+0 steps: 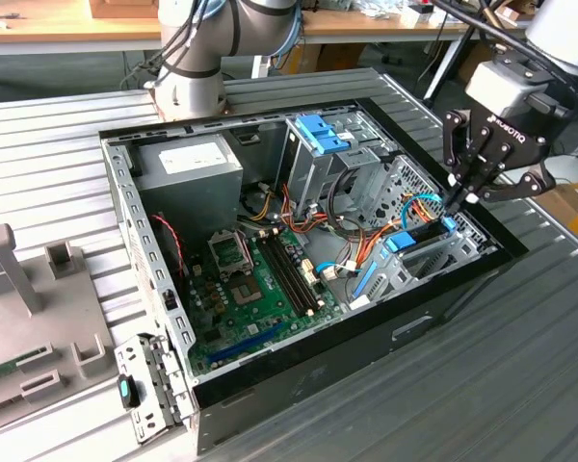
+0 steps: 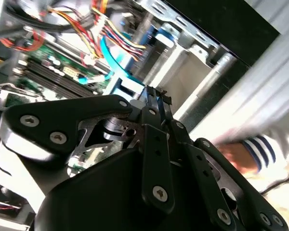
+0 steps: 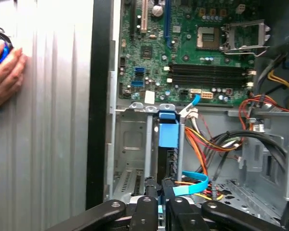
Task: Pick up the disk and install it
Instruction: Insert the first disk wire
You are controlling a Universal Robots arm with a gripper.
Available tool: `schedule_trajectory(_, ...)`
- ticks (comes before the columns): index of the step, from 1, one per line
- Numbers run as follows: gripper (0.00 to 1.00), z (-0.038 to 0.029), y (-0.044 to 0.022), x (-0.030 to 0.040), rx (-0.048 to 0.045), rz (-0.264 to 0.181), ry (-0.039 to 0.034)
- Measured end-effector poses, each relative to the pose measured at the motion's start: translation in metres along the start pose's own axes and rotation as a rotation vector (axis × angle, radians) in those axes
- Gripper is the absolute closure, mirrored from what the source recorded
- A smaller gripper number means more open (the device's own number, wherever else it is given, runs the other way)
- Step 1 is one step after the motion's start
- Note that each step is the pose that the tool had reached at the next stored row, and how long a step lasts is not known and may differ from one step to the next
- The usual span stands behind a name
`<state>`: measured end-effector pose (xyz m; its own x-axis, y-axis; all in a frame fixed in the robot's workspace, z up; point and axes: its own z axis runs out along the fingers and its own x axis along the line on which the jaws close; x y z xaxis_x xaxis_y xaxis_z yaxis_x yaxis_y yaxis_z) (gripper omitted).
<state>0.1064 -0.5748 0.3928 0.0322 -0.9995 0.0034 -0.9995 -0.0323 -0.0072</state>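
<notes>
The open computer case (image 1: 299, 380) lay flat on the ribbed metal bench (image 1: 530, 385), its side panel off so the motherboard (image 1: 260, 279) and the bays could be reached from above. We found the disk (image 1: 419, 234) standing on edge in the metal drive cage (image 3: 130, 144), hard against the case wall on the exterior view's right. Its bright blue carrier rails ran along the slot, which we take as the reason for that upright pose: the rails have to line up with the cage guides. In the first wrist view its blue end (image 3: 167, 132) already sat deep between the guides, near the motherboard's edge, so we judged the disk largely inserted, though we could not tell whether it was fully latched. The end effector (image 1: 459, 199) hung directly over the cage, drawn narrow, with a sliver of blue between its tips in the first wrist view (image 3: 160, 188). So it appeared to be pinching the end of the light-blue cable. A person's hand (image 3: 5, 72) rested on the bench outside the case, well apart from the work
</notes>
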Motion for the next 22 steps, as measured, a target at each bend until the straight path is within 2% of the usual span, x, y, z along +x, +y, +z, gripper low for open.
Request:
schedule_trajectory(2,0.84,0.0000,0.0000,0.0004,0.0014,0.000,-0.0425)
schedule_trajectory(3,0.84,0.0005,0.0000,0.0012,0.0018,0.001,-0.0556)
schedule_trajectory(5,0.84,0.0044,0.0003,0.0013,0.0018,0.017,-0.0431)
schedule_trajectory(6,0.84,0.0068,0.0007,0.0013,0.0021,0.035,-0.0422)
schedule_trajectory(9,0.84,0.0114,0.0037,0.0014,0.0023,0.041,-0.0423)
schedule_trajectory(13,0.84,0.0127,0.0056,0.0014,0.0023,0.042,-0.0424)
schedule_trajectory(14,0.84,0.0133,0.0059,0.0015,0.0023,0.042,-0.0500)
schedule_trajectory(15,0.84,0.0135,0.0061,0.0017,0.0025,0.042,-0.0618)
schedule_trajectory(16,0.84,0.0141,0.0065,0.0022,0.0027,0.042,-0.0792)
schedule_trajectory(19,0.84,0.0205,0.0086,0.0032,0.0046,0.038,-0.0802)
schedule_trajectory(22,0.84,0.0213,0.0088,0.0032,0.0038,0.006,-0.0803)
